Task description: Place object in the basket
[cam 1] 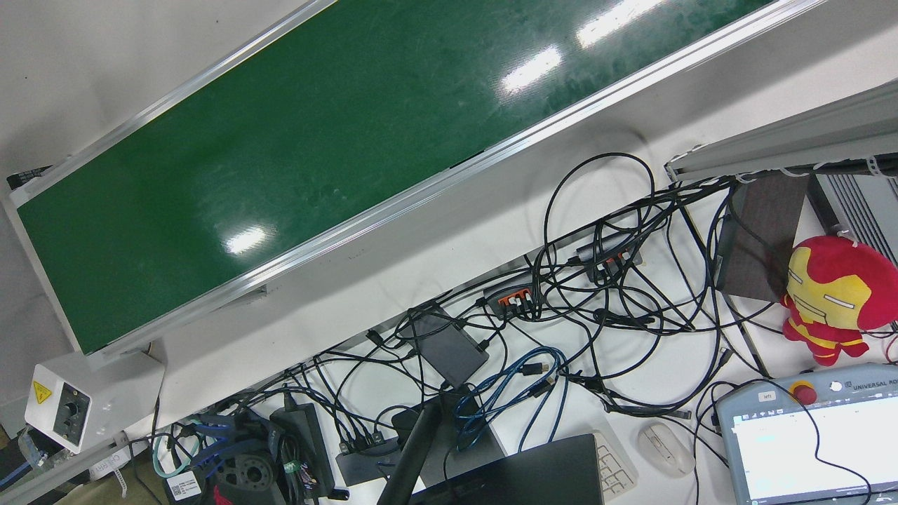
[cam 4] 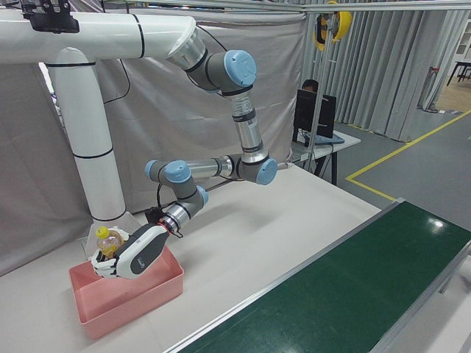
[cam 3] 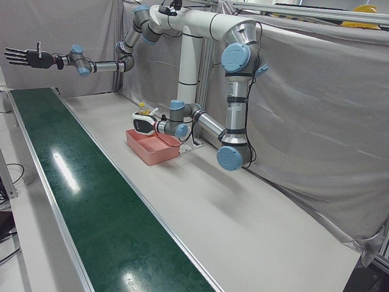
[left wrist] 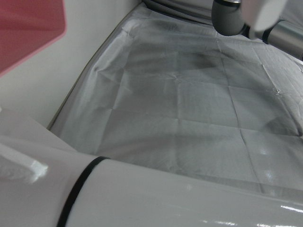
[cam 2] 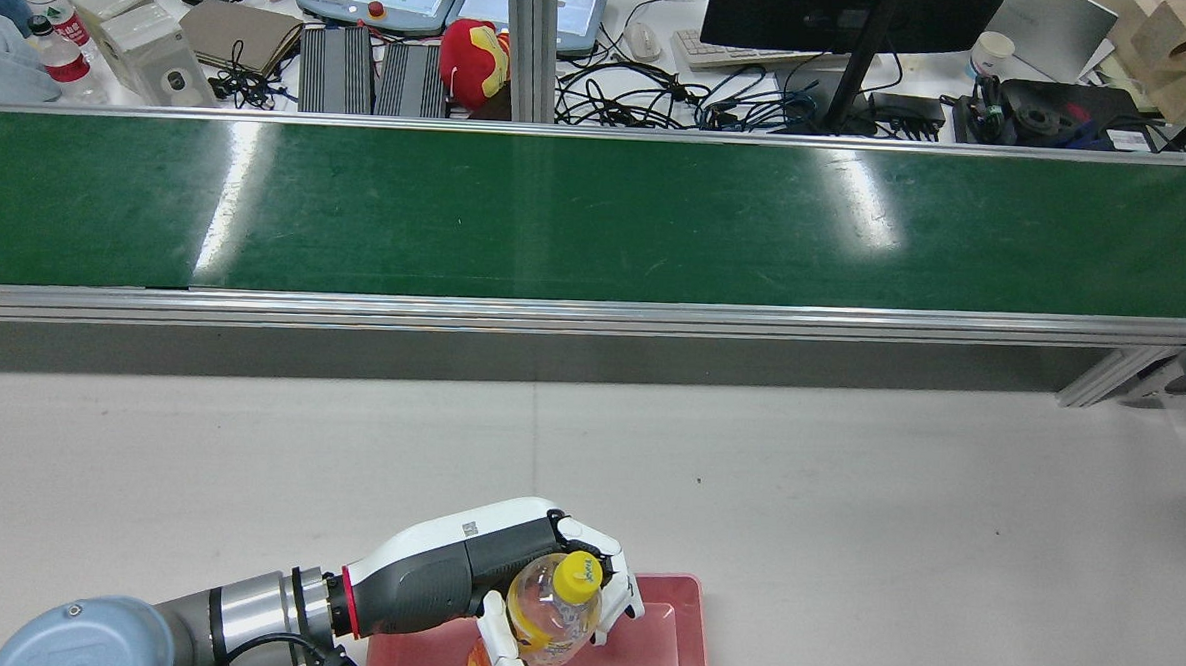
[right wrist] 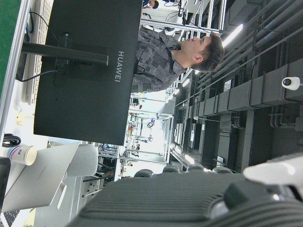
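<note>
A clear bottle [cam 2: 548, 614] with a yellow cap and orange drink is held in my left hand [cam 2: 463, 568], which is shut on it. The hand holds the bottle just above the pink basket [cam 2: 662, 641] at the near table edge. The right-front view shows the same hand [cam 4: 125, 256], bottle [cam 4: 107, 241] and basket [cam 4: 129, 296]; so does the left-front view, with the hand [cam 3: 144, 124] over the basket [cam 3: 152, 147]. My right hand [cam 3: 27, 58] is raised high beyond the conveyor's far end, fingers spread, empty.
A long green conveyor belt [cam 2: 598, 218] runs across the table beyond the basket, with a white tabletop [cam 2: 846, 504] between them. Behind the belt is a desk with cables [cam 1: 603, 294], a monitor [cam 2: 847, 14] and a red plush toy [cam 1: 835, 294].
</note>
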`<state>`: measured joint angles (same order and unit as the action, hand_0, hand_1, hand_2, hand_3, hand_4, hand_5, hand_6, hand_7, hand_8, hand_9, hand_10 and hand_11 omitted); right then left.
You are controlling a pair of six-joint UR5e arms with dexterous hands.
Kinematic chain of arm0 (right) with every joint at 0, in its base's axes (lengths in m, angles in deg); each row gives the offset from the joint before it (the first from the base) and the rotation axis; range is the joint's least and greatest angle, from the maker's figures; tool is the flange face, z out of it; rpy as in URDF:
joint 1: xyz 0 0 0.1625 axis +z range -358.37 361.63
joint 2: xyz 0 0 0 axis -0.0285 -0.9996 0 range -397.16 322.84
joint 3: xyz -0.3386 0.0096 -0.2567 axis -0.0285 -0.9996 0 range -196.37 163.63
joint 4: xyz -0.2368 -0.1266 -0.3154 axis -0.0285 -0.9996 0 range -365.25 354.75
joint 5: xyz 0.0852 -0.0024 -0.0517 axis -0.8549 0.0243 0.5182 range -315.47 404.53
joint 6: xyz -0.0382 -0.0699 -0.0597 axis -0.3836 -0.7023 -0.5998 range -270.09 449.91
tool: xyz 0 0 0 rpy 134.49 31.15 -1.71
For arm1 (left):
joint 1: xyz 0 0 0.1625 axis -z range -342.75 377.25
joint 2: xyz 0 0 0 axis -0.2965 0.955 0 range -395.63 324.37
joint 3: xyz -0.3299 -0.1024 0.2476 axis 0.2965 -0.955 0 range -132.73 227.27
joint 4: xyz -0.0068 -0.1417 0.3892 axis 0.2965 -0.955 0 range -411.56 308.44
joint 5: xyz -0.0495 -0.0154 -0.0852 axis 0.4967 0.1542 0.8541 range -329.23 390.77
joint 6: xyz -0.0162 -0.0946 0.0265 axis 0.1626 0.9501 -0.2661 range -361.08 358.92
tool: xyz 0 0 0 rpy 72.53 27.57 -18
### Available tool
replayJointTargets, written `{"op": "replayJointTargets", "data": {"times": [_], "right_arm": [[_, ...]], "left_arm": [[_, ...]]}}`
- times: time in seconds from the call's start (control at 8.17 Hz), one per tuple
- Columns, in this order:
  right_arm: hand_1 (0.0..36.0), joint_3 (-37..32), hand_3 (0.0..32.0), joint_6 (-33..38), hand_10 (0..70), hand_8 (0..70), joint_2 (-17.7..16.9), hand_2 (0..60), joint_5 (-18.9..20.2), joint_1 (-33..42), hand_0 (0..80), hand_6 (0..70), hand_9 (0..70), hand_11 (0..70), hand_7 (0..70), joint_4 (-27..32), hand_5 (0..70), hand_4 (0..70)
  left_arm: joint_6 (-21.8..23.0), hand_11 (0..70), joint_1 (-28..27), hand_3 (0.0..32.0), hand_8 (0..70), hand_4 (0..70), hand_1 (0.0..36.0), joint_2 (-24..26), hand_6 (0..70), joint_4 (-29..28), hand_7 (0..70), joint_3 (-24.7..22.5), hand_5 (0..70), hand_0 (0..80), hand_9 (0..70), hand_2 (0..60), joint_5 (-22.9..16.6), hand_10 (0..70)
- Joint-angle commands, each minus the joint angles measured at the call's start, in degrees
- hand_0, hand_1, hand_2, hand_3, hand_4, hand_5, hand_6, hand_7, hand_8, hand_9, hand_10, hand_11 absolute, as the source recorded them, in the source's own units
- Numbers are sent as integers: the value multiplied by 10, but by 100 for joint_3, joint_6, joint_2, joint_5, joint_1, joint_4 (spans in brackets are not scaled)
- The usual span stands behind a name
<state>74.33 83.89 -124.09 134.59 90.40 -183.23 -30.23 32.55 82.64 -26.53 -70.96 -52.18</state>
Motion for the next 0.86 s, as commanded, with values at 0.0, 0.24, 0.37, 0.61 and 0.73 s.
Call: {"op": "replayJointTargets", "data": {"times": [0.0,0.24,0.37,0.61,0.73], "right_arm": [[0,-9,0,-5,0,0,0,0,-6,0,0,0,0,0,0,0,0,0],[0,-9,0,-5,0,0,0,0,2,0,0,0,0,0,0,0,0,0],[0,-9,0,4,0,0,0,0,2,0,0,0,0,0,0,0,0,0],[0,-9,0,-5,0,0,0,0,2,0,0,0,0,0,0,0,0,0],[0,-9,0,4,0,0,0,0,-6,0,0,0,0,0,0,0,0,0]], "left_arm": [[15,290,16,0,119,16,54,-1286,11,-1085,63,-130,238,511,155,0,33,190],[59,182,78,0,75,0,45,-1307,0,-1097,4,-174,108,500,93,0,16,117],[68,133,95,2,50,0,42,-1307,0,-1062,1,-374,60,497,57,0,7,83],[77,98,262,12,21,0,38,-1315,0,-974,0,-578,33,499,18,0,-1,58],[94,93,489,14,16,0,40,-1324,0,-974,0,-578,31,501,12,0,-1,55]]}}
